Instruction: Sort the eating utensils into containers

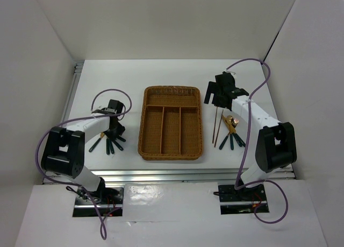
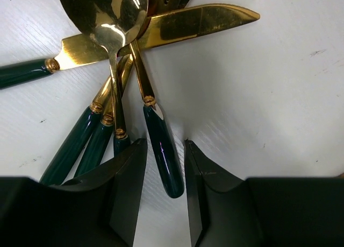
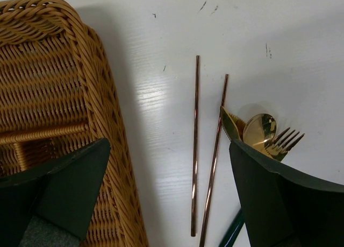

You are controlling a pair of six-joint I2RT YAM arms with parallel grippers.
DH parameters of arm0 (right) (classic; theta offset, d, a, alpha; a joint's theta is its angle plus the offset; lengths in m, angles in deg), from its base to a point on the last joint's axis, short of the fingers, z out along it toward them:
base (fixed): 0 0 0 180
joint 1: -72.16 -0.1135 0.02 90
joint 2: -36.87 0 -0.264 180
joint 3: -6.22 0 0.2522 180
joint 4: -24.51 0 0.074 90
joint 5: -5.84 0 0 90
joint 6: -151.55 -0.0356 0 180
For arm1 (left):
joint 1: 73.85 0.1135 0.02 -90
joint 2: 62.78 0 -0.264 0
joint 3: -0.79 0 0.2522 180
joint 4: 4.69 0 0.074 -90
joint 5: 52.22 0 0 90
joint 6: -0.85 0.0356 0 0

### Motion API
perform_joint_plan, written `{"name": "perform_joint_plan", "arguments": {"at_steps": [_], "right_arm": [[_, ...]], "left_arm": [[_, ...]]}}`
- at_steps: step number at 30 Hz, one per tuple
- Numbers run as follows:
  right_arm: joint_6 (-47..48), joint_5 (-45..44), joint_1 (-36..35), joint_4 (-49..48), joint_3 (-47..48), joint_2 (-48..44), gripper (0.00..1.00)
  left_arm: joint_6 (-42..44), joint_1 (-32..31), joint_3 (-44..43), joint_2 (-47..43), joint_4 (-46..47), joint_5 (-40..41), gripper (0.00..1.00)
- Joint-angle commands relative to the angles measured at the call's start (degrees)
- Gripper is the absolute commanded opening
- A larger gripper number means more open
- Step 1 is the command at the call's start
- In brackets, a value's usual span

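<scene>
Left claw (image 2: 165, 145), closing, straddles one teal handle (image 2: 162, 163); it should close squarely, catching nothing else. Right claw (image 3: 169, 146) gapes above the chopsticks (image 3: 194, 150).

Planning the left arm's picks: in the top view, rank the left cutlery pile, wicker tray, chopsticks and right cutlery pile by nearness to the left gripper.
1. Left cutlery pile, at the left gripper.
2. Wicker tray, table centre.
3. Chopsticks, right of the tray.
4. Right cutlery pile, just past the chopsticks.
</scene>
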Motion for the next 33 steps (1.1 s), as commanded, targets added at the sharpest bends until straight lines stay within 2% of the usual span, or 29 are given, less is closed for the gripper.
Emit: {"name": "perform_joint_plan", "arguments": {"at_steps": [1,8,15,23,33], "right_arm": [[-0.3,-0.9,0.3,-0.2,1.5,0.1,1.0],[-1.4,-0.9,0.3,-0.2,1.0,-0.4,1.0],[-1.4,-1.5,0.3,-0.2,1.0,-0.4,1.0],[-2.0,-2.0,0.3,-0.2,1.5,-0.4,1.0],[-3.7,-5.2,0.3,2.6,1.5,-0.4,1.0]], "left_arm": [[-1.5,0.2,-0.5,3.4,-3.0,0.6,0.47],[0.2,0.2,-1.6,5.6,-4.1,0.6,0.34],[1.4,0.2,-1.6,2.0,-4.2,0.1,0.29],[6.9,-2.4,-7.1,-6.3,-9.5,1.2,0.29],[15.7,-8.9,-15.8,-10.7,-10.5,-5.3,0.3]]}}
